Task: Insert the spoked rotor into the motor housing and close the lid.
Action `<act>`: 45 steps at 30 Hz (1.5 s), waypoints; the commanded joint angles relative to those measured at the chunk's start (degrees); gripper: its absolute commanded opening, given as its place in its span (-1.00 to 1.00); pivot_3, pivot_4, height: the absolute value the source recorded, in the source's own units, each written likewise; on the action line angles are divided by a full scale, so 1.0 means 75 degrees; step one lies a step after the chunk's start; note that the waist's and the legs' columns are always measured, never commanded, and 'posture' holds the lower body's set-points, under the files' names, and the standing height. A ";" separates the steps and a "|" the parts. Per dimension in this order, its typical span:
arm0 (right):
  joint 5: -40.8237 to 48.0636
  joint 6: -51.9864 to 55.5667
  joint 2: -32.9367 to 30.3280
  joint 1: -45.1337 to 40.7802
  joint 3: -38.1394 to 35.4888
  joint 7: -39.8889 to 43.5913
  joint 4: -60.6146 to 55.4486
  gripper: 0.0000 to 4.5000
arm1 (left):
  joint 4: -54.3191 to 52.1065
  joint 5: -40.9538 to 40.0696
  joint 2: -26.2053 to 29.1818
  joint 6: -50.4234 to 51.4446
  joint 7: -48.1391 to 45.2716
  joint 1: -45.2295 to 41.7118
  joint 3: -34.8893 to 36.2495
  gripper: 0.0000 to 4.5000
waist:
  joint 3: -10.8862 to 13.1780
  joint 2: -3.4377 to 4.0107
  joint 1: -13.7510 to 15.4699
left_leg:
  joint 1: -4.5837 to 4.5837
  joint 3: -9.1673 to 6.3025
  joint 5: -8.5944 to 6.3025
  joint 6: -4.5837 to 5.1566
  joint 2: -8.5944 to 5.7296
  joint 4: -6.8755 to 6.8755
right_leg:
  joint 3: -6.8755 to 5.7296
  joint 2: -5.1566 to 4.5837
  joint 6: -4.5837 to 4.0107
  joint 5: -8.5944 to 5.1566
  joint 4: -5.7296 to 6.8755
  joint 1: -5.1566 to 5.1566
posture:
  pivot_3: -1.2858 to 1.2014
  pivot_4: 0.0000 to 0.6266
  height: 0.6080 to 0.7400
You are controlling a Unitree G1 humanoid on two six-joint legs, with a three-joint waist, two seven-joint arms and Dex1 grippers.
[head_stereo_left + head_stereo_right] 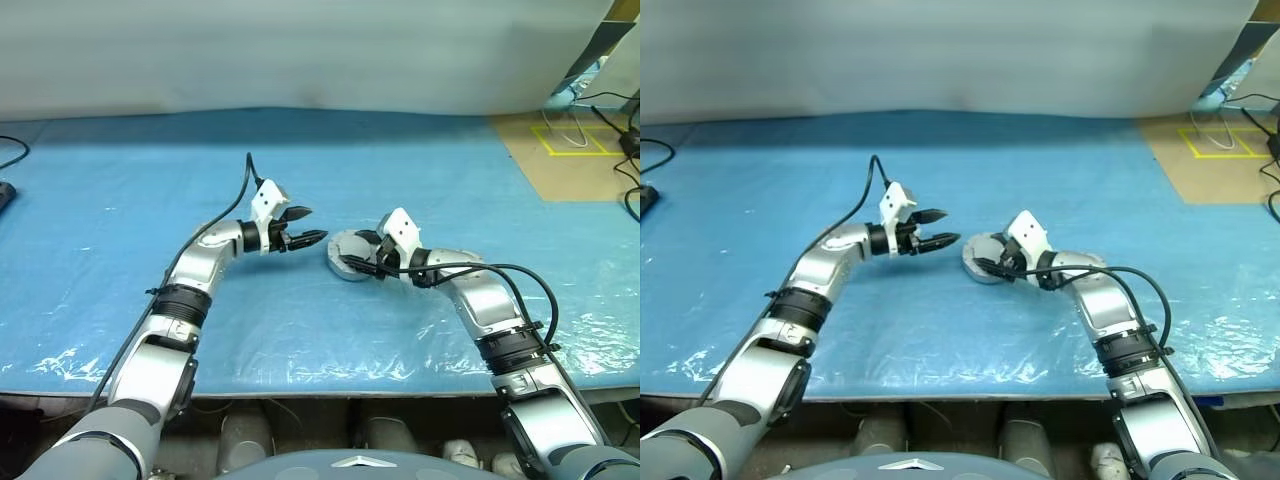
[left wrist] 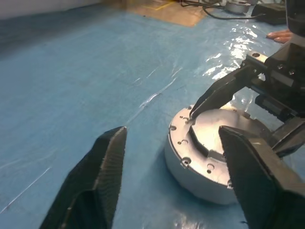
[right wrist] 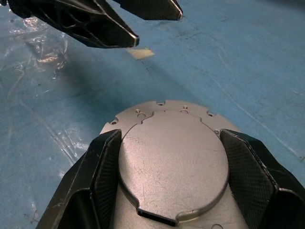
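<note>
Right gripper (image 1: pixel 362 252) is at the motor housing (image 2: pixel 209 164) on the blue tabletop (image 1: pixel 120 200), one finger on each side of its lid, probably to brace it; real contact can't be confirmed. The lid (image 3: pixel 174 160) sits flat on top of the housing, between those fingers. No spoked rotor visible; judged to be already inside under the lid. Left gripper (image 1: pixel 308 226) hovers just beside the housing, empty, fingers spread, tips aimed at it — likely coming in to press or turn the lid shut.
</note>
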 commanded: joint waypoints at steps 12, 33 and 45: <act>-0.0319 0.0821 -0.0080 0.1010 0.0100 -0.0307 0.0533 0.31 | 0.1250 0.0953 -0.0186 -0.1215 -0.0748 -0.0533 -0.0537 -0.33 | 0.0000 0.0000 0.0076 | -0.0006 -0.0001 -0.0001 0.0001 -0.0002 -0.0005 | -0.0006 -0.0007 0.0001 -0.0001 -0.0016 0.0004 | 0.03 -0.52 1.00; -0.0360 0.0790 -0.0065 0.1066 0.0123 -0.0414 0.0581 0.31 | 0.2385 0.1311 -0.0582 -0.2862 -0.0669 -0.0996 -0.0410 -0.58 | 0.0000 0.0001 0.0106 | -0.0014 -0.0001 -0.0001 0.0001 -0.0002 -0.0032 | -0.0009 -0.0008 0.0002 -0.0001 -0.0030 0.0012 | 0.03 -0.52 1.00; -0.0334 0.0802 -0.0022 0.1137 0.0091 -0.0499 0.0538 0.31 | 0.2590 0.1983 -0.0508 -0.3251 -0.0626 -0.0705 -0.0817 -0.99 | -0.0002 -0.0002 0.0119 | -0.0008 -0.0001 -0.0002 0.0003 -0.0003 -0.0037 | -0.0010 -0.0010 0.0004 -0.0002 -0.0046 0.0024 | 0.03 -0.52 1.00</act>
